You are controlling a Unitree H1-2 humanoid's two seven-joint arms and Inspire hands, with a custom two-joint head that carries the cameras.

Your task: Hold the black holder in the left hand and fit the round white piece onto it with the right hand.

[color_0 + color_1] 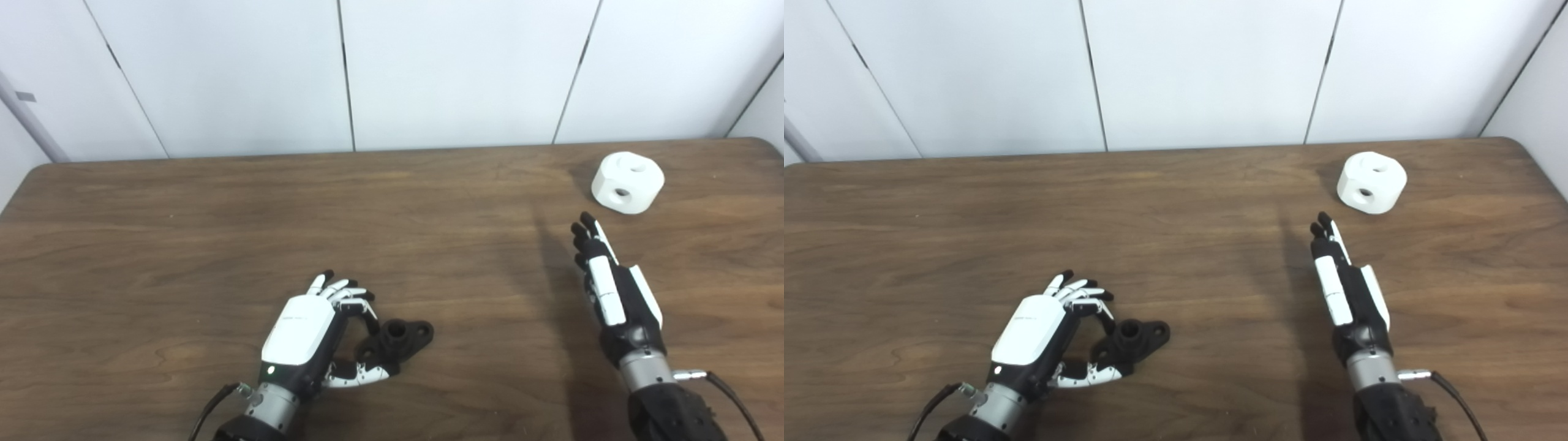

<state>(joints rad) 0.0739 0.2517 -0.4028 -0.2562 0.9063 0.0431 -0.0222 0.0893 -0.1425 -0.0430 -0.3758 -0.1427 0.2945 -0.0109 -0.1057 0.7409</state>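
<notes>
I can't tell whether left hand (309, 334) grips black holder (395, 344) on bench (184, 245), right hand (612, 288) flat, fingers straight, short of round white piece (628, 182)

A: What do the hands look like?
B: The left hand (306, 334) has a white back plate, a green light, black-tipped white fingers (334, 286).
A: And the right hand (615, 294)?
B: Black with white panels, silver wrist, black cable (732, 395).

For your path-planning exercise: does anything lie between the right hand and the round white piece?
Nothing visible does. Only bare table separates the right hand from the round white piece, which lies beyond its fingertips.
</notes>
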